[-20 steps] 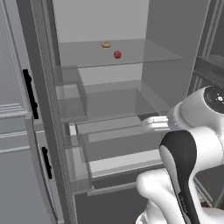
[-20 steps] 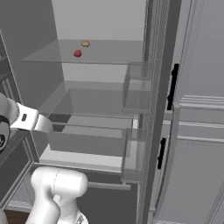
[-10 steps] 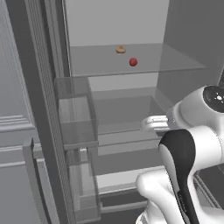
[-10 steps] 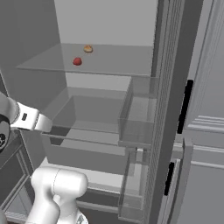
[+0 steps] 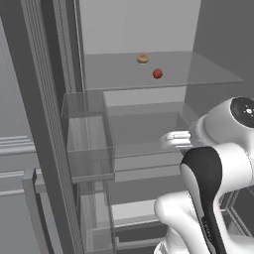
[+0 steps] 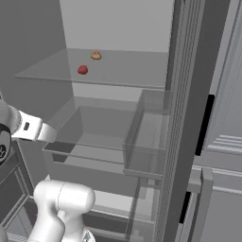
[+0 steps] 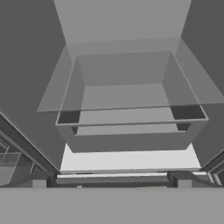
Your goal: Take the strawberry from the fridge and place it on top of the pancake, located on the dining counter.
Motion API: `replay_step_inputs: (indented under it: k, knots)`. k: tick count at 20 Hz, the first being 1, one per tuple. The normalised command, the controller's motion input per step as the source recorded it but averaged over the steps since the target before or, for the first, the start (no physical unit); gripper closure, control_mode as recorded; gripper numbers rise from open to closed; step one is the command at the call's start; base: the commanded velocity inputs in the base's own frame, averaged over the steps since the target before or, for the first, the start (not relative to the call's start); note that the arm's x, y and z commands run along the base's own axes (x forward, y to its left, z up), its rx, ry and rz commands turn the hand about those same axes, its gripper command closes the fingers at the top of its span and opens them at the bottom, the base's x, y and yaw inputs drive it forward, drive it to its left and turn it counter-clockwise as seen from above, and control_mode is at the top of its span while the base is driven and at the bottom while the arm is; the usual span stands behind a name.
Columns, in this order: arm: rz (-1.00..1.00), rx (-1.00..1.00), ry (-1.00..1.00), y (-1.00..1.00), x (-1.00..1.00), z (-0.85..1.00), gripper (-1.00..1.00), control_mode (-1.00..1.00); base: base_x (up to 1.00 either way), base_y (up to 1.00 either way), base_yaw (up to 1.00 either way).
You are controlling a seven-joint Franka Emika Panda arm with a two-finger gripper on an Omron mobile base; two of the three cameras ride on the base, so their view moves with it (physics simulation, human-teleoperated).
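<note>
- The tiny round dark-red strawberry (image 5: 158, 73) (image 6: 82, 70) lies on the upper glass shelf (image 5: 208, 74) of the open dark-grey fridge (image 5: 30, 99), pale inside.
- A small tan-orange roundish item (image 5: 143, 59) (image 6: 96, 56) sits just beside it, at about 11 o'clock in the left base view.
- The white arm (image 5: 218, 144) is at 4 o'clock, well below the berry.
- Its claw stands fully apart, holding nothing.

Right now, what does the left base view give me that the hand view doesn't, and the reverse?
Left base view alone: the strawberry and a small tan item behind it on the upper glass shelf, plus the door bin. Hand view alone: the full width of the white floor under the drawer. Shared: the open fridge interior and its clear drawer.
</note>
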Motion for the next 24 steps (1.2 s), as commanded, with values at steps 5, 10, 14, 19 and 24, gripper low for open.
replay_step_inputs:
  k: [5,10,14,19,24]
  knots:
    - [0.01,0.00,-0.12,-0.08,0.11,0.83,-1.00,-1.00,0.00,0.00,0.00]
    - [0.01,0.00,-0.07,-0.12,0.56,0.83,-1.00,-1.00,0.00,0.00,0.00]
    - [0.00,0.00,0.00,0.00,0.85,0.26,-1.00,-1.00,0.00,0.00,0.00]
    - [0.00,0.00,-0.01,0.00,0.65,0.00,-1.00,-1.00,0.00,0.00,0.00]
    - [0.00,0.00,-0.01,-0.09,0.42,0.00,-1.00,-1.00,0.00,0.00,0.00]
